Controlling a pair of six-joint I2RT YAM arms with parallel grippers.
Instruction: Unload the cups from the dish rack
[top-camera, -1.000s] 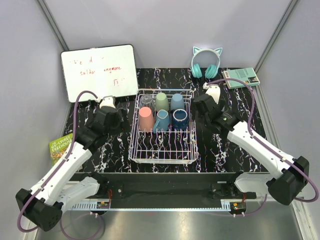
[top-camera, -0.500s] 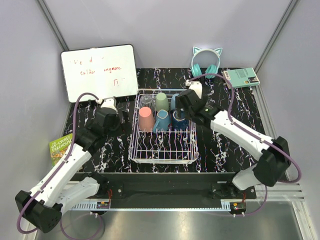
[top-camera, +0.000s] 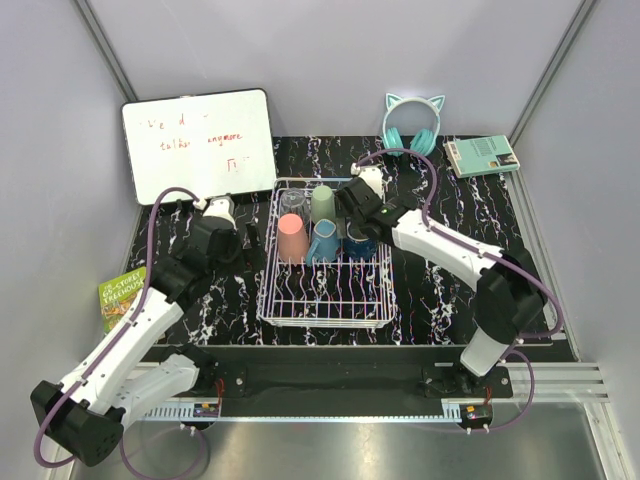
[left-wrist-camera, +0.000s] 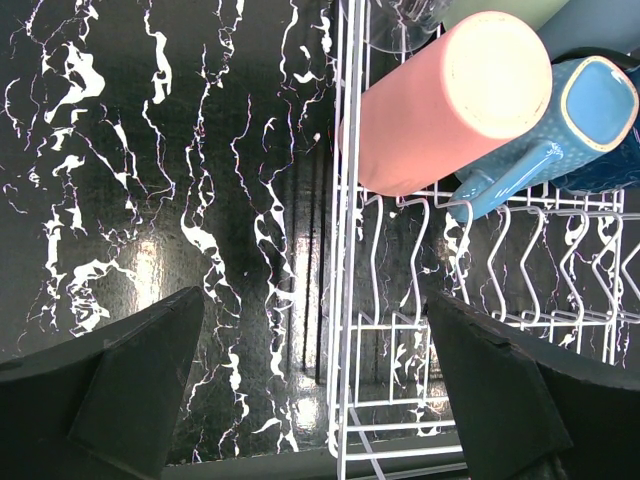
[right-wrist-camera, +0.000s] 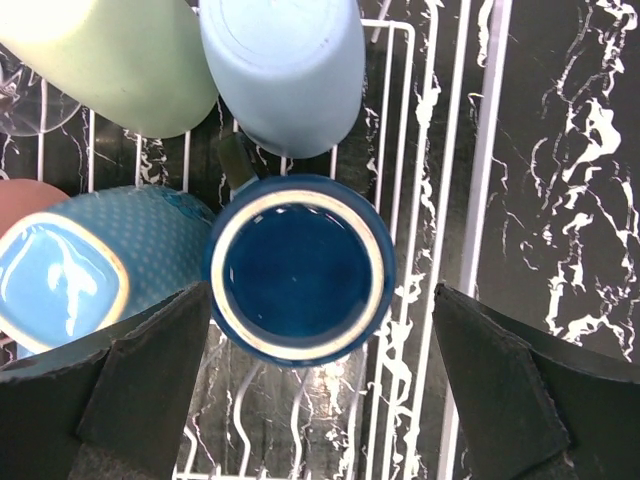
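1. The white wire dish rack (top-camera: 326, 300) sits mid-frame in the overhead view on the black marbled bench (top-camera: 440, 290). All six cups are clustered in its upper half.
2. The upper row, from left to right, holds the clear glass (top-camera: 292, 203), the sage-green tumbler (top-camera: 322, 204) and the light-blue tumbler (right-wrist-camera: 283, 65).
3. The lower row holds the salmon-pink tumbler (top-camera: 291, 238), the teal mug (top-camera: 323, 242) and the navy mug (right-wrist-camera: 297, 268), which stands upside down.
4. The right end effector (right-wrist-camera: 320, 290) hangs directly over the navy mug. Its fingers are spread wide to either side of the base and grip nothing.
5. The left end effector (left-wrist-camera: 312, 300) is also wide open and empty. It hovers at the rack's left wall, just below the salmon-pink tumbler in the wrist view.
6. A whiteboard (top-camera: 200, 145) stands at upper left, and cat-ear headphones (top-camera: 411, 125) lie at the top centre.
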